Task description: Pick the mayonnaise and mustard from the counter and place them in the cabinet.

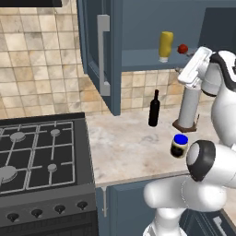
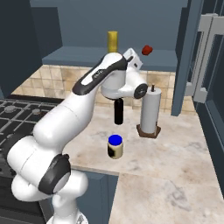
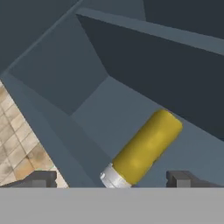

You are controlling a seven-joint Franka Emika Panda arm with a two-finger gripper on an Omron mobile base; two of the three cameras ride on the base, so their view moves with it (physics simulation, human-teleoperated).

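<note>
Beige marbled table point(image 1: 129, 147) under an open blue cabinet point(image 1: 138, 60). The mustard point(image 1: 166, 45) stands on the cabinet shelf, cap down: half done. The mayonnaise point(image 1: 179, 145) waits at the wine bottle's point(image 1: 154, 109) 5 o'clock. The claw point(image 3: 109, 178) is spread, released, before the mustard.

The white arm is raised from the base, folded at a dark elbow joint low down and bent again at a second joint high up. The forearm is angled upward, and the hand is tilted up and forward at the top of the reach. In the hand view the gripper point(image 3: 109, 177) is seen with its two dark fingertips point(image 3: 41, 177) spread well apart at the bottom edge, and nothing is clamped between them. The wrist is rolled, so that view is tilted against the room.
</note>
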